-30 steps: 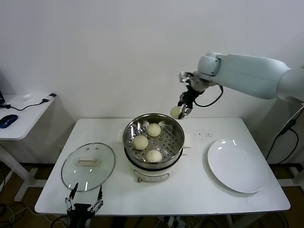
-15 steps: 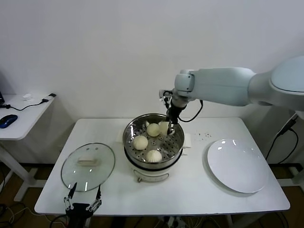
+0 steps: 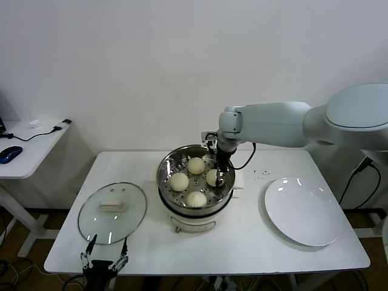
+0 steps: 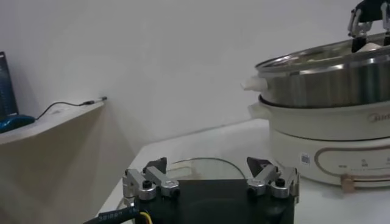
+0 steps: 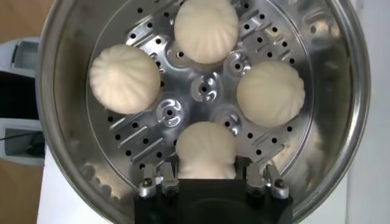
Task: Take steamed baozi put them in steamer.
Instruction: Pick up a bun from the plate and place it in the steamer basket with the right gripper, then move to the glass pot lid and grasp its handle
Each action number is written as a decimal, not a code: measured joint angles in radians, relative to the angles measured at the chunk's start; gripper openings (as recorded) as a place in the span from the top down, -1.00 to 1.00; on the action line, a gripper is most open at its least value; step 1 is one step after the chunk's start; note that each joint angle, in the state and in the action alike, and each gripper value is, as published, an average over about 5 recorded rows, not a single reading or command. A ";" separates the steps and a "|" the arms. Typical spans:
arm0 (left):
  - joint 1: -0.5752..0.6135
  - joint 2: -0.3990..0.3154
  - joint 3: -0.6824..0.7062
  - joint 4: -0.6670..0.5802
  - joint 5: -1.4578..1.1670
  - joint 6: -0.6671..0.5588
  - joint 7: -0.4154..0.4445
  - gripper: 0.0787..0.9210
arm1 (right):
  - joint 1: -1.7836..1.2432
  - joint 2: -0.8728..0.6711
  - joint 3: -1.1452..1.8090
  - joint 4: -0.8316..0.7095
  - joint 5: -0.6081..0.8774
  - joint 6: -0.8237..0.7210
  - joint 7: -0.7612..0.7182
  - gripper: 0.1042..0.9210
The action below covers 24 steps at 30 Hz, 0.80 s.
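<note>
Straddling the fourth steamed baozi [image 5: 206,150], my right end effector [image 5: 207,178] stands part-open at the steamer's [image 3: 225,193] three o'clock; contact unclear. Bun round, no long axis. Left end effector [image 3: 104,262] parked open.

4 steamed baozi [image 3: 196,181] fill steamer [image 3: 195,209] tray, right gripper [image 3: 219,176] inside rim, bare table [image 3: 242,242] in front

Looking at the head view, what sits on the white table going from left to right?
Round glass lid with a white handle → round shiny steel steamer pot holding the cream-white baozi, with the right gripper reaching into it → flat white plate.
</note>
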 measured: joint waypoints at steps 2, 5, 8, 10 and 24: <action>0.000 0.000 0.000 0.000 0.000 0.000 0.000 -0.77 | -0.002 -0.001 0.002 0.000 0.001 -0.004 0.001 -0.44; 0.000 0.000 0.000 0.000 0.000 0.001 0.000 -0.77 | -0.002 -0.004 0.006 0.001 0.002 -0.006 -0.001 -0.63; -0.001 -0.001 0.000 -0.002 0.002 0.002 0.001 -0.77 | 0.002 -0.009 0.012 0.002 0.004 -0.007 -0.005 -0.73; -0.001 -0.001 0.002 -0.003 0.003 0.003 0.001 -0.77 | 0.007 -0.014 0.018 0.001 0.008 -0.007 -0.009 -0.75; -0.008 -0.002 -0.002 -0.022 0.011 0.011 0.002 -0.77 | 0.100 -0.144 0.078 0.021 0.054 0.089 -0.049 -0.76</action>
